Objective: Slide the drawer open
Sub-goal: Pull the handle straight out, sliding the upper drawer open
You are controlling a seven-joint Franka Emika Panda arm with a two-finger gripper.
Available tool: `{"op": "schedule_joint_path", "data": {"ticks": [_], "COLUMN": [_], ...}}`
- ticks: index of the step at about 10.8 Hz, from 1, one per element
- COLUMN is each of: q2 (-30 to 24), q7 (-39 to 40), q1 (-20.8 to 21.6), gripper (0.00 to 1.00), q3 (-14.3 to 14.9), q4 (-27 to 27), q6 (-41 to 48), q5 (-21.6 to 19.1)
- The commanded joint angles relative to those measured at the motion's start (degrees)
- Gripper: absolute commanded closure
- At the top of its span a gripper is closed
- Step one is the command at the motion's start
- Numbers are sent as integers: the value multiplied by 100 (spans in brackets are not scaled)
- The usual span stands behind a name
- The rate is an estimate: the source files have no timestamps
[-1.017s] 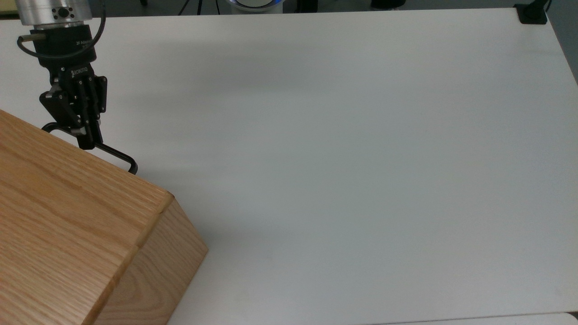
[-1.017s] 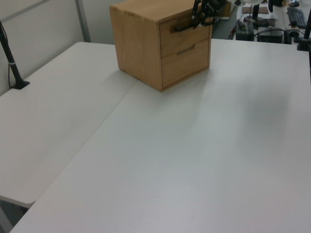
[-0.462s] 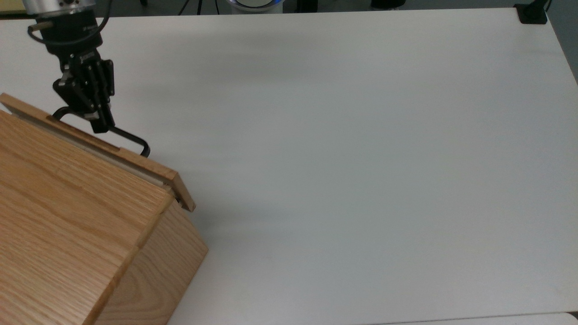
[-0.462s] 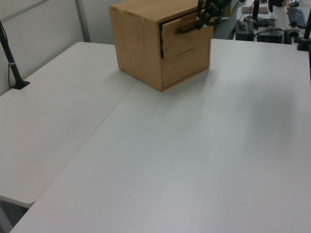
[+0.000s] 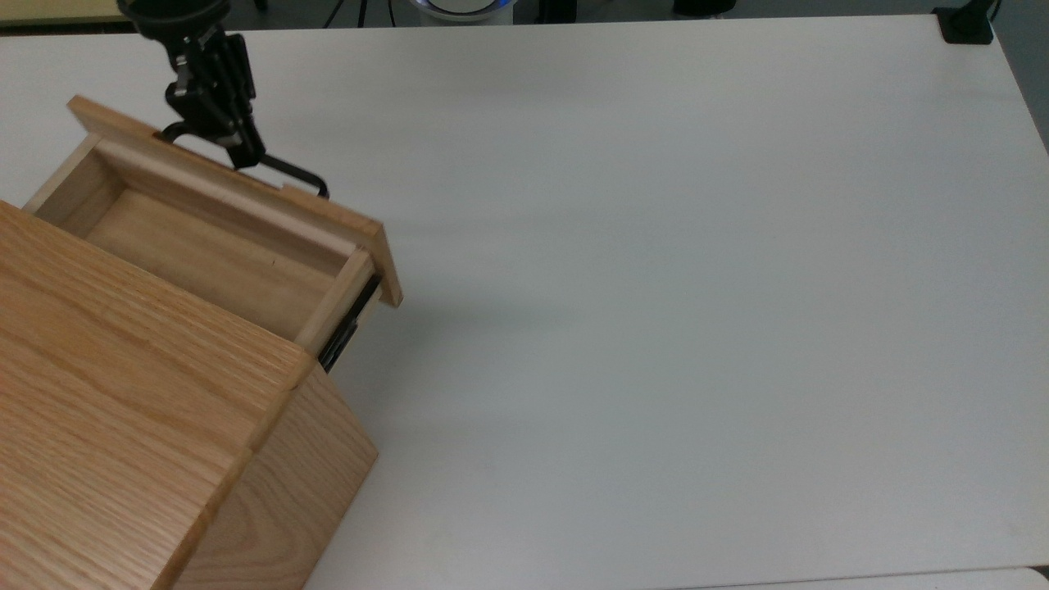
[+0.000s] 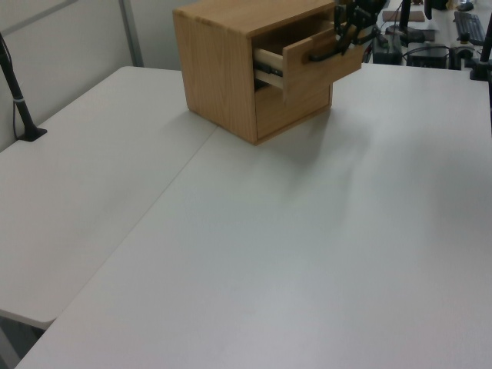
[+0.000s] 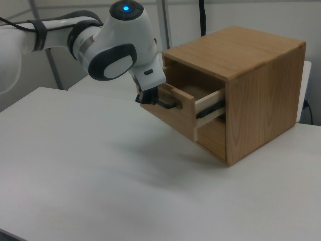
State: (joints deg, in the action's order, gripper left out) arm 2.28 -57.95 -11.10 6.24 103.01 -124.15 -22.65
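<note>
In the top view, you see the cabinet at the top view's left on the white table. The drawer, the upper one, stands pulled well out of it, its inside bare and a black side rail exposed. The gripper is clamped on the black bar handle at the drawer front, fingers closed around it.
</note>
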Motion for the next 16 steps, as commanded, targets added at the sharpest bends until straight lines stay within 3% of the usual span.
{"op": "schedule_joint_path", "data": {"ticks": [1, 6, 7, 8, 9, 10, 16], "q2": [-614, -1230, -1230, -1239, -1291, -1309, -1520], "q7": [522, 513, 513, 513, 513, 513, 522], "q1": [135, 135, 135, 126, 91, 74, 82], "gripper": [87, 86, 79, 61, 25, 0, 0], "q3": [-123, -395, -404, -395, -395, -395, -395], "q4": [342, 879, 879, 844, 826, 782, -43], "q6": [855, 1533, 1613, 1692, 1771, 1781, 2149], "q5": [304, 674, 709, 735, 736, 744, 744]}}
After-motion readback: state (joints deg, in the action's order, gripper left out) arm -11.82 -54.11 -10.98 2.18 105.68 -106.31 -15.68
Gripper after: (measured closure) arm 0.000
